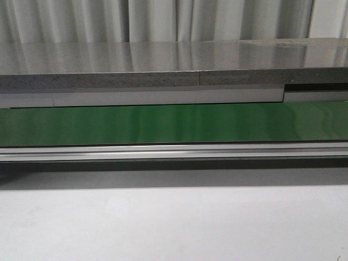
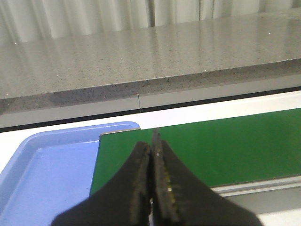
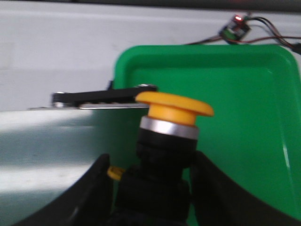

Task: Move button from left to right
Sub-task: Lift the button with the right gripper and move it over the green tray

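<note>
The right claw [image 3: 153,188] is clamped on the button [image 3: 167,141], its black fingers [image 3: 94,193] pressed against both sides of the black body, with the yellow mushroom cap and silver collar upright above them. The button is held over a green tray [image 3: 244,122]. The left claw [image 2: 154,181] is closed on nothing, its tips together over the green conveyor belt [image 2: 225,146], beside a blue tray [image 2: 51,174].

Pale pleated curtain [image 1: 163,19] behind a glossy grey stone counter [image 1: 163,60]; green belt [image 1: 163,122] just below; white tabletop [image 1: 163,223] nearest.
</note>
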Tool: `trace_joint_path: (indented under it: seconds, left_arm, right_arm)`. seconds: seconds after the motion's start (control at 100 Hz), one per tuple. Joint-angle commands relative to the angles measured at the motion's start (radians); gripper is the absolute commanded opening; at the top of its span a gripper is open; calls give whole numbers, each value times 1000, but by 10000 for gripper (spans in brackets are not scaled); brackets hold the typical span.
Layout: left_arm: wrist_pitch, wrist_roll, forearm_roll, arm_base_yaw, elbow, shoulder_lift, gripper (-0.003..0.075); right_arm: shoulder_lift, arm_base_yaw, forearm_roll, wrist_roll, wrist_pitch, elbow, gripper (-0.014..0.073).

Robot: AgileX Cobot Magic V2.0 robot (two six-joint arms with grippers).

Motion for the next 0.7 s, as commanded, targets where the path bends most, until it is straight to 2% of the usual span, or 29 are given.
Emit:
trace_joint_path:
  seconds: [0.0,0.22,0.69]
  left_arm:
    - [-75,-1,-5,-8,-29,6,-19]
    - [-75,-1,-5,-8,-29,6,-19]
    - [-75,-1,-5,-8,-29,6,-19]
  right_arm:
    - [-8,-68,-20,-14,-65,-36,281]
    - [106,-154,-21,-14,-83,-36,281]
    - [283,-156,-21,-14,-108,-36,281]
